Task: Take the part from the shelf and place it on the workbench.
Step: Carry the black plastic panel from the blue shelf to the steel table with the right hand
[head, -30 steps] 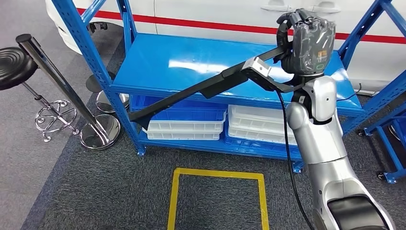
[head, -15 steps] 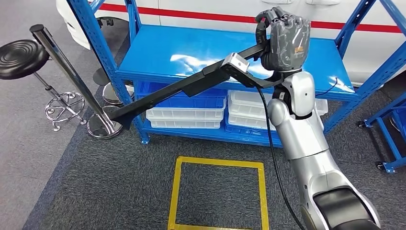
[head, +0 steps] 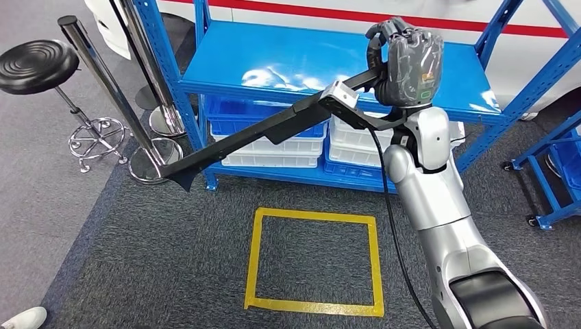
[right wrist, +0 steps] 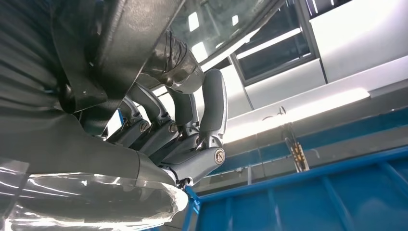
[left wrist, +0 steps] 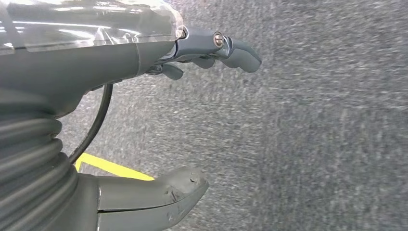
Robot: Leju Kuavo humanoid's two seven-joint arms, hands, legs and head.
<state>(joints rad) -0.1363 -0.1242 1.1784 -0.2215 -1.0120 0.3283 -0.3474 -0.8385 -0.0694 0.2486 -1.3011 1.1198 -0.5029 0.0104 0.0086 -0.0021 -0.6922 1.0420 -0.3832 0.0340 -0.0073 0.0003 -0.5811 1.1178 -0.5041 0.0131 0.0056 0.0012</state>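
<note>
The right hand (head: 410, 65) is gripping the part (head: 274, 127), a long black angled bar, with its fingers (right wrist: 211, 103) curling tightly around the bar's upper end, as the right wrist view is showing from close behind. From those fingers the part is slanting away and downward toward the robot's left, its far pointed tip hanging in the air above the grey carpet (head: 137, 260), near the chrome base of a stanchion post (head: 113, 92). The part is sitting clear of the blue shelf (head: 301, 62): the shelf's top deck is lying just behind and below the clenched fingers, and no stretch of the bar is resting on it. A pale rectangular camera (head: 340, 94) on the robot's wrist is lying just beside the fingers on their lower side. Under the deck, stacked white trays (head: 270, 152) and blue bins (head: 233, 113) are filling the lower level. A yellow taped square (head: 312, 262) is marking the carpet below the bar's middle, and a black round stool (head: 38, 65) is standing well beyond the part's far tip. The left hand (left wrist: 96, 96) is hanging over the carpet, its fingers (left wrist: 226, 48) apart from the thumb (left wrist: 159, 195) and holding nothing, with a yellow strip of tape (left wrist: 113, 168) lying on the carpet beneath that hand.
</note>
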